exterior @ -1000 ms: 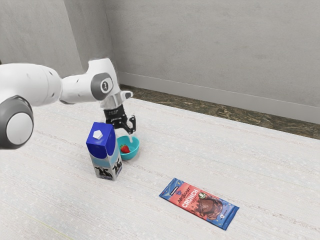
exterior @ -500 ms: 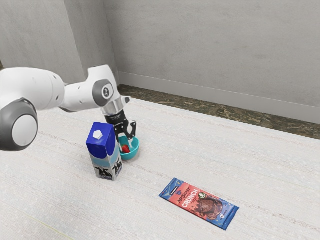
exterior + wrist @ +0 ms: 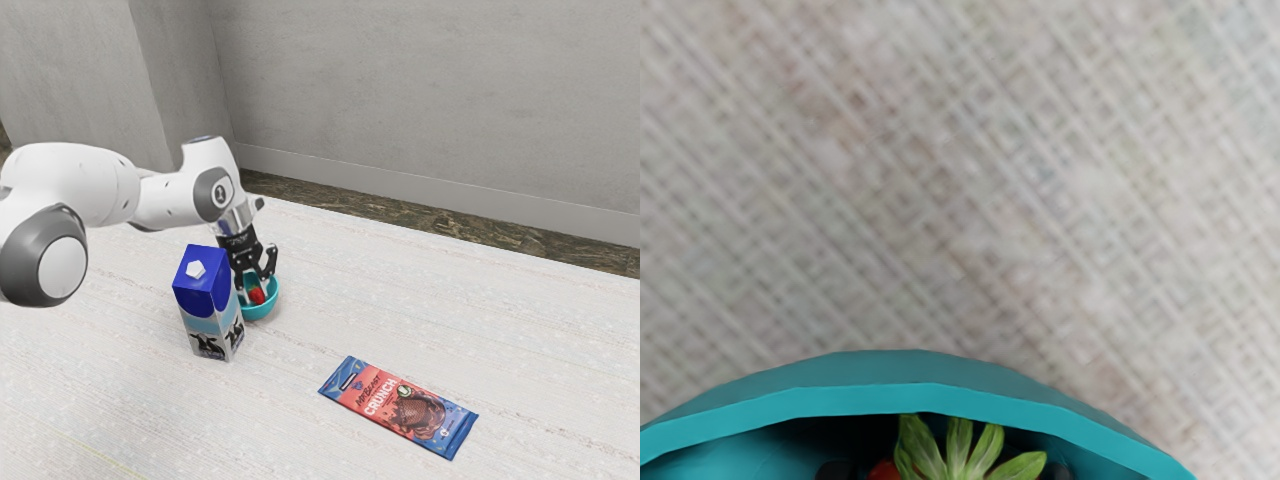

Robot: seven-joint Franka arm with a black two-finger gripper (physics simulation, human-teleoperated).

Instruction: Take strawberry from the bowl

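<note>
Since the earlier frame, the end effector [image 3: 256, 289] has been shifted slightly toward the exterior view's right, and the strawberry [image 3: 258, 297] has been displaced the same way within the bowl [image 3: 262, 313], where it is still located. Whether it is grasped or loose cannot be told. Should hold be taken only on its tapered, presumably slick flesh, it could be squeezed out; a lift begun off-centre could drag the rim and tip the bowl into the adjacent carton [image 3: 204, 290]. Smooth turquoise walls with a faceted rim, splayed green leaves and a pale, woven-looking bench [image 3: 120, 400] are noted.
</note>
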